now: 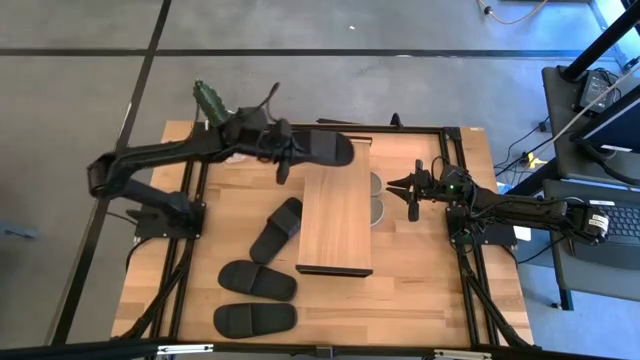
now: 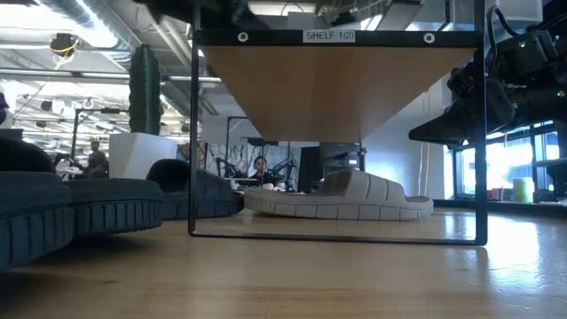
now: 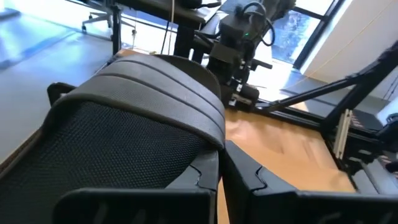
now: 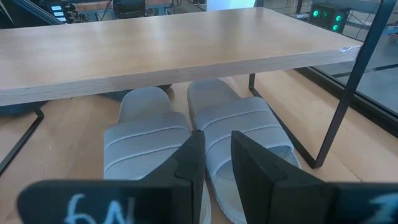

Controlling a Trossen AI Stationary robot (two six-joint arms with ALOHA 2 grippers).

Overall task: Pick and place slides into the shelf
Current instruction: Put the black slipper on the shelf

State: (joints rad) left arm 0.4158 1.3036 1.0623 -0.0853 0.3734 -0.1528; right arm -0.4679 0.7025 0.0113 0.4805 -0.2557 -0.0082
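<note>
Shelf (image 1: 335,222) stands mid-bench (image 1: 430,300), its light wood top bare, with two pale slides (image 4: 180,140) tucked side by side beneath it on the right-hand side. Three black slides (image 1: 262,282) lie on the bench to the shelf's left, well apart from either arm. The left end effector (image 1: 283,150) is clamped shut on a fourth black slide (image 1: 322,148), holding it in the air just over the shelf's far end, so the step in hand looks like the carry-and-place of this slide. The next move likely calls for lowering it flat onto the plank, or down beside the frame to go underneath, before letting go. The right end effector (image 1: 412,190) waits just right of the shelf, fingers slightly parted around nothing, pointed at the pale pair. A label on the shelf's front rail (image 2: 329,35) reads "SHELF 1(2)".
</note>
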